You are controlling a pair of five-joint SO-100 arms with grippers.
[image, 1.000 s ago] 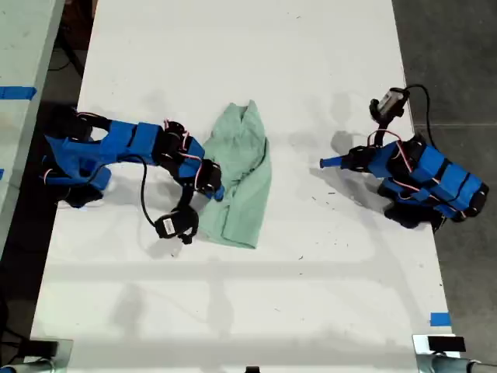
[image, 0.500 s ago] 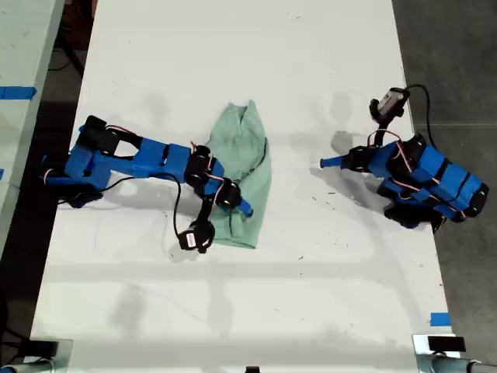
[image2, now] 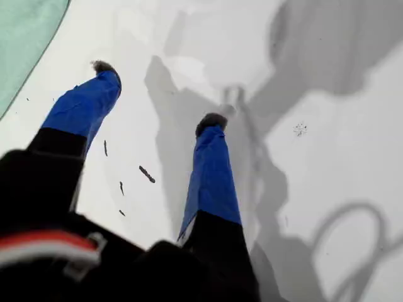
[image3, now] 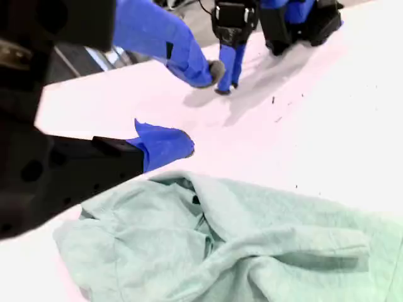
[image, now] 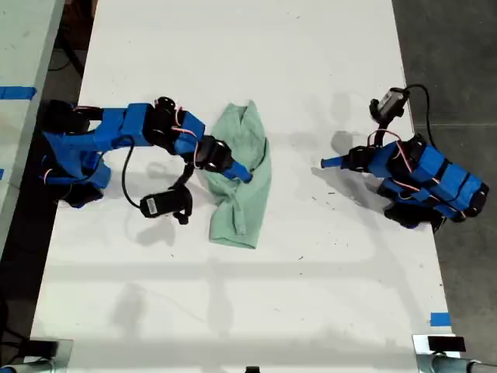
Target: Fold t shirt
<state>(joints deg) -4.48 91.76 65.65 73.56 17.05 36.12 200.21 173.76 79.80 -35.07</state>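
Count of things: one small pale mint-green cloth t shirt [image: 242, 208], two blue jointed arms, one gripper on each. The t shirt lies rumpled and bunched lengthwise near the middle of the flat white table [image: 233, 47], somewhat toward the exterior view's left.

My second gripper [image: 238, 172] is over the upper half of the t shirt [image3: 239, 251], reaching in from the exterior view's left. Its two blue fingers stand partly apart with nothing between them; the lower one sits at the cloth's edge (whether it touches the fabric I cannot tell).

My first gripper [image: 324, 162] is well apart from the garment, toward the exterior view's right, pointing at it low over bare table. Its jaws are spread in the first wrist view [image2: 156, 94], holding nothing, and only a corner of the t shirt [image2: 25, 31] shows there.

Small dark specks [image2: 146, 174] mark the table under my first gripper. A small square of blue tape [image: 440, 318] sits near the table's edge at the exterior view's lower right, and a strip of blue tape [image: 17, 93] lies on the neighbouring surface at that view's left. Nothing lies between either gripper and the cloth.
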